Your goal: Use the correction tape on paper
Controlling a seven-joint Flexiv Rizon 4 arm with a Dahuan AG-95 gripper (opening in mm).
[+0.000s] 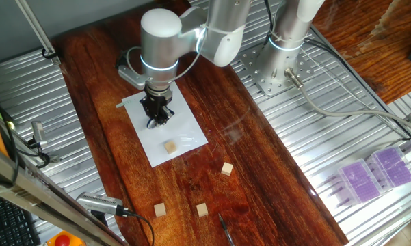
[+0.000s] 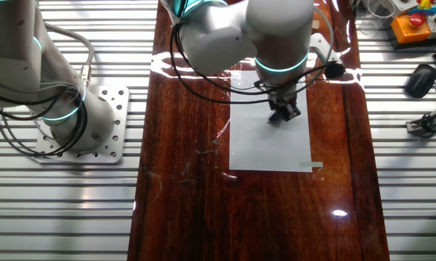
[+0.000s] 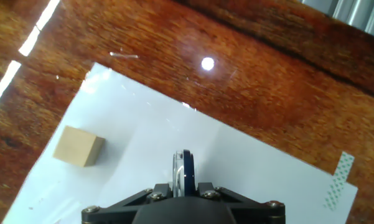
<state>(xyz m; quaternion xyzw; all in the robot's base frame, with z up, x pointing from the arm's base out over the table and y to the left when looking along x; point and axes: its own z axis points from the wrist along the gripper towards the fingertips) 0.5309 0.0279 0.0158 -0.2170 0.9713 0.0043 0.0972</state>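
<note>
The white paper lies on the dark wooden board, and also shows in the other fixed view and the hand view. My gripper hangs low over the sheet's middle, shut on the correction tape. In the hand view the tape shows edge-on as a thin dark and pale disc between the jaws. The other fixed view puts the gripper and the dark dispenser over the paper's upper right part. Whether the tip touches the sheet is hidden.
A tan wooden cube sits on the paper, left of the gripper in the hand view. Three more cubes lie on the board. A patterned sticky strip holds one paper corner. Metal slats flank the board.
</note>
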